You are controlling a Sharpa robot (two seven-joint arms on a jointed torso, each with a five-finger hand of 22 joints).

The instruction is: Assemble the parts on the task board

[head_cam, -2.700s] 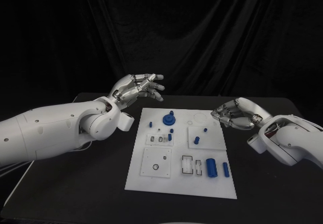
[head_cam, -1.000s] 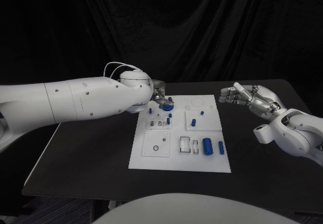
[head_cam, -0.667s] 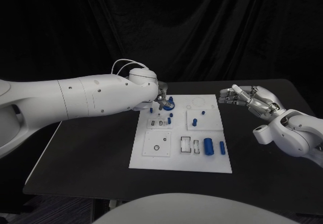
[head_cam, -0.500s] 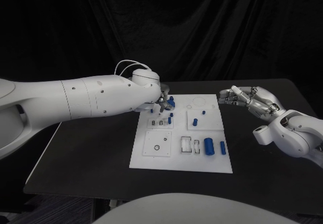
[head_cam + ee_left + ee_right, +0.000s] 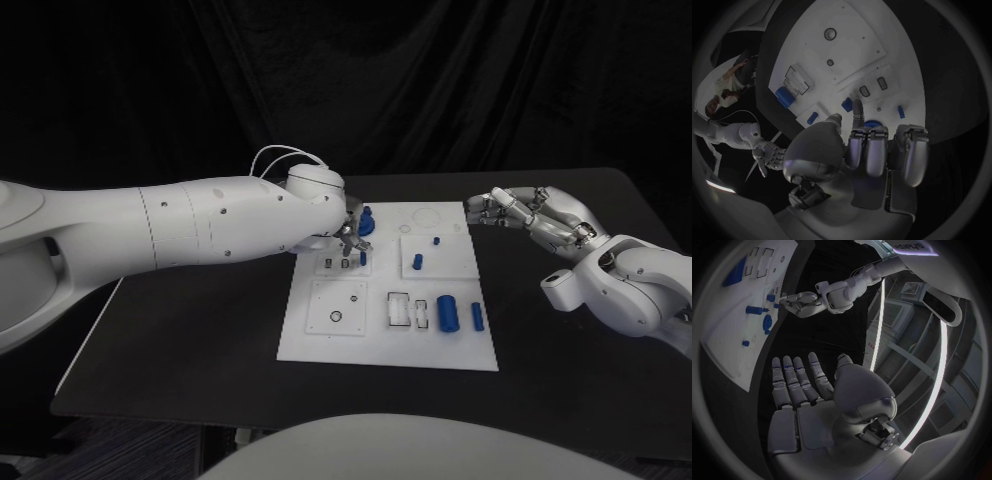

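The left hand (image 5: 351, 228) sits left of centre in the head view, at the far-left corner of the task board (image 5: 389, 355), mostly hidden behind its own white arm. In the left wrist view the left hand (image 5: 873, 150) has its fingers (image 5: 911, 150) curled side by side, one fingertip reaching down beside a small blue peg (image 5: 873, 123) on the board. In the head view a round blue part (image 5: 364, 224) shows just past the hand, with another small blue peg (image 5: 366, 212) right behind it.

The right hand (image 5: 526, 218) hovers at the right of the head view, beside the board's far-right corner and off its edge, fingers spread apart and holding nothing. The right wrist view shows the same hand (image 5: 811, 400) with its fingers (image 5: 792, 377) straight and apart over the dark desk (image 5: 798, 335).

The board lies in the middle of the black desk (image 5: 188, 330). Near its front-right edge lie a large blue cylinder (image 5: 449, 313) and a slimmer blue pin (image 5: 473, 317). A short blue piece (image 5: 415, 263) stands in the raised square at upper right, with a tiny blue stud (image 5: 436, 241) beyond it.
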